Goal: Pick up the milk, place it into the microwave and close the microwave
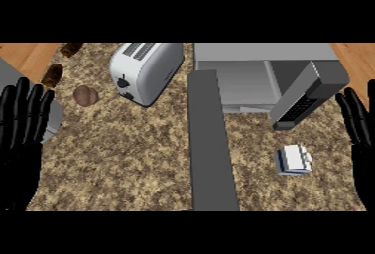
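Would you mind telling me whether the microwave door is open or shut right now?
Open: the door swings out over the counter, exposing the microwave cavity.

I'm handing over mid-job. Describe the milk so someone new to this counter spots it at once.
Find the grey microwave at the counter's far right, its door swung open toward the robot. The milk is the small white and blue carton on the counter right of that door, near the right hand. Nothing else there is white and blue.
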`<move>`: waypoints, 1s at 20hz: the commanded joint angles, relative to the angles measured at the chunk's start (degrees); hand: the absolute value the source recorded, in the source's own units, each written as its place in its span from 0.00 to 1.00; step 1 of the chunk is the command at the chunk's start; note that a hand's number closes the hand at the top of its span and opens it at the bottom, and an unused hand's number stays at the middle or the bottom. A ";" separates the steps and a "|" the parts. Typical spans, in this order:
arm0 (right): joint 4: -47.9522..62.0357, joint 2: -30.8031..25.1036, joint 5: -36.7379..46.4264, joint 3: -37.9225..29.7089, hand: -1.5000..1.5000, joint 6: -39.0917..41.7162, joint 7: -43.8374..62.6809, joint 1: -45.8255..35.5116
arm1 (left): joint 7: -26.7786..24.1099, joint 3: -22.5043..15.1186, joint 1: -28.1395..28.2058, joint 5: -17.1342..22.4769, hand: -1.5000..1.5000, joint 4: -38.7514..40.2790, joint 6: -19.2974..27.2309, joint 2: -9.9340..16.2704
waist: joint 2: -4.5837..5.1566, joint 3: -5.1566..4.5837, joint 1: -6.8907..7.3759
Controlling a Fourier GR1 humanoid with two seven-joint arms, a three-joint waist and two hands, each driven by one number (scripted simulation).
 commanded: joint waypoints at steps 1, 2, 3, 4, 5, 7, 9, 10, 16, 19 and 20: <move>-2.85 1.24 0.47 1.51 0.00 0.25 -1.12 1.88 | -2.44 0.29 -0.89 0.19 0.00 2.52 -0.11 -1.07 | 1.96 0.95 1.02; -2.06 1.69 1.50 4.15 0.00 1.15 -1.63 1.83 | -2.33 -0.05 -3.32 -1.94 0.00 4.22 0.86 -1.06 | 2.01 0.96 1.01; -4.58 -0.84 -4.24 0.62 0.00 3.86 2.36 0.50 | -0.19 -1.47 -2.51 -2.06 0.00 1.79 0.80 -1.43 | 1.96 0.97 1.06; -3.23 -0.50 -5.89 1.32 0.00 6.36 -2.64 3.78 | 1.40 1.76 -1.38 1.51 0.00 0.77 -1.44 0.91 | 1.94 0.99 1.14; -3.85 -1.17 -8.31 0.98 0.00 7.43 0.41 2.41 | 0.25 0.93 -0.30 -0.25 0.00 -0.23 -0.38 0.03 | 1.93 0.98 1.25; -1.58 0.25 -16.28 7.75 0.00 13.35 2.93 2.98 | 4.70 -0.54 0.77 6.01 0.00 1.80 0.06 -4.04 | 2.02 0.99 2.15; -1.51 -1.04 -20.71 6.25 0.00 16.42 1.79 5.22 | 2.63 -0.39 3.25 5.82 0.00 1.37 0.16 -4.60 | 1.93 1.01 1.60; -4.97 -1.31 -22.20 6.79 0.00 16.18 4.95 6.85 | 4.95 -0.03 3.58 6.28 0.00 -0.13 0.35 -4.19 | 1.80 0.98 1.29; -8.04 -0.74 -21.48 6.79 0.00 17.56 4.84 10.86 | 1.85 5.34 5.22 11.80 0.00 1.80 -4.36 -2.03 | 1.98 0.96 1.21; -10.04 0.66 -18.89 5.28 0.00 15.94 2.48 13.96 | -4.30 3.10 13.47 10.81 0.00 0.87 -7.03 -3.87 | 1.93 0.95 1.27; -11.73 1.06 -16.66 6.43 0.00 14.20 4.40 13.05 | -5.82 2.12 14.71 10.01 0.00 0.95 -6.90 -5.06 | 1.93 0.94 1.33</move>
